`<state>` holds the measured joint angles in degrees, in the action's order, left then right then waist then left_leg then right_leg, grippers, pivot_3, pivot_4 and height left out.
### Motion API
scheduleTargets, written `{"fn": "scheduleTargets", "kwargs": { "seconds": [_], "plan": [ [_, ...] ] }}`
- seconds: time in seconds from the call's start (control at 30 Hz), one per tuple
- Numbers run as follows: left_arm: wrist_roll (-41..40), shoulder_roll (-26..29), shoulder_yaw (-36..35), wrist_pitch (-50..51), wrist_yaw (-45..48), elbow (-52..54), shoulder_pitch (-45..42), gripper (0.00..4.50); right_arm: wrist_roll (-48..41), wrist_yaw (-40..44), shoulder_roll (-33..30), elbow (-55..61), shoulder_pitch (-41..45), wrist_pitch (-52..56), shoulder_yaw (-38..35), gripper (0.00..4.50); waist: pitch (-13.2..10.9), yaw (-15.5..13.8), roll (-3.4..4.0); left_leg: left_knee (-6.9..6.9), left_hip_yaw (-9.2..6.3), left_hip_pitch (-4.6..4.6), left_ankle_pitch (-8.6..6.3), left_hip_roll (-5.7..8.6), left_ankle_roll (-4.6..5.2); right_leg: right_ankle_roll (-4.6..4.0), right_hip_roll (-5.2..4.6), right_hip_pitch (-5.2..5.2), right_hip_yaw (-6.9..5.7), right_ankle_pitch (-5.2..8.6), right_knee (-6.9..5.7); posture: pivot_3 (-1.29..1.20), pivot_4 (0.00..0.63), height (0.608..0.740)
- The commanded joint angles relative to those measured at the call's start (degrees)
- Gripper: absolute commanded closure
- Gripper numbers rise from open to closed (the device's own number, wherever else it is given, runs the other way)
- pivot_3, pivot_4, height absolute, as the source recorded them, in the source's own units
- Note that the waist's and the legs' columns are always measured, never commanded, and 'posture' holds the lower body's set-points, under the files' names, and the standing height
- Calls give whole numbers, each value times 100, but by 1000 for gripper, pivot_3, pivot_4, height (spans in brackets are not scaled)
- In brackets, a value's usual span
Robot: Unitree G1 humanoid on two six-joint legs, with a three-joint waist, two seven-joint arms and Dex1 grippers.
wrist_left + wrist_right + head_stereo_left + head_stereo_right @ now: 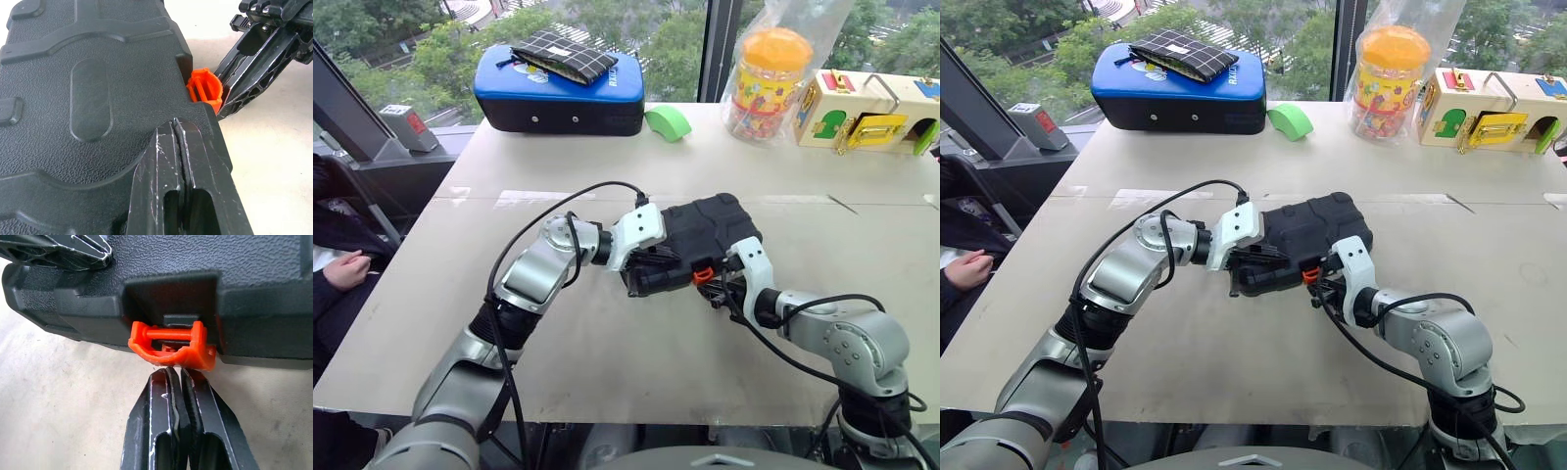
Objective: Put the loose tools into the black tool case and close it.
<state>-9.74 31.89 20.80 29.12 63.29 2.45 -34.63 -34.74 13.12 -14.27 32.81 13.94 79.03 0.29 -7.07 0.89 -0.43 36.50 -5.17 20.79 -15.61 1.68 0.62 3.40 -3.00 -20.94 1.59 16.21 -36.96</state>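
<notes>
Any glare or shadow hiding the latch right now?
Right wrist view: orange latch evenly lit, sharp, with the shut right gripper at its lower edge. Left wrist view: the black tool case lid keeps its texture, no glare. Head views: soft daylight, faint shadows.

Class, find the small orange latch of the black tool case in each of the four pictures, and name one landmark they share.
Left eye view: orange latch on the near edge of the black tool case, mid-picture.
Right eye view: latch just left of the right hand.
Left wrist view: latch right of centre, at the case's edge.
Right wrist view: latch central, just above the fingertips.
Shared landmark: the textured black case lid.
</notes>
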Motion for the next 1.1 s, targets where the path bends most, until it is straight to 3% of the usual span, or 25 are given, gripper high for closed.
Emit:
{"fn": "scheduleTargets", "kwargs": {
  "seconds": [0.03,0.7,0.87,0.93,0.97,1.03,1.07,1.1],
  "plan": [
    [350,16,548,215,-1,-378,401,4500,-135,-19,85,460,582,-293,-430,4379,-6,0,0,0,0,0,0,0,0,0,0,0,0,0,0,0,150,740],
    [359,-24,509,116,-148,-324,590,4500,-315,84,-63,471,1226,-33,-426,4379,-12,55,10,-1,-18,-14,0,-1,0,-2,-7,-1,14,-4,3,0,150,740],
    [14,-222,-53,-126,-353,-94,795,4500,-90,559,-570,1061,796,-1336,-73,4379,3,-26,-9,-13,-54,5,-1,8,-3,-1,-3,8,-13,-1,30,0,150,740],
    [-386,-494,-589,-360,-593,144,996,4500,-12,949,-695,1239,365,-2168,-135,4379,-1,-18,-2,-23,-51,14,-1,9,-3,0,-17,4,-10,0,41,0,150,740],
    [-822,-499,-904,-9,-521,402,1064,4500,60,1298,-959,1293,30,-2541,-200,4379,-5,-12,2,-31,-52,24,-2,9,-2,0,-22,-5,-5,0,50,0,150,740],
    [-1459,-470,-1388,559,-487,820,1183,4258,74,1629,-1277,1294,-422,-2891,-379,3559,-19,-9,-1,-33,-57,54,-2,7,-2,1,-22,-25,-4,0,58,0,150,740],
    [-1743,-421,-1662,789,-577,1072,1289,3911,65,1760,-1430,1298,-664,-3068,-523,2839,-20,-2,2,-30,-60,63,-1,7,-3,1,-20,-32,-8,0,60,0,150,740],
    [-1944,-299,-1904,944,-646,1384,1490,3716,50,1964,-1622,1319,-984,-3230,-756,2616,-22,6,2,-28,-60,72,-1,6,-3,1,-19,-43,-10,-1,55,0,150,740]
  ]
}}
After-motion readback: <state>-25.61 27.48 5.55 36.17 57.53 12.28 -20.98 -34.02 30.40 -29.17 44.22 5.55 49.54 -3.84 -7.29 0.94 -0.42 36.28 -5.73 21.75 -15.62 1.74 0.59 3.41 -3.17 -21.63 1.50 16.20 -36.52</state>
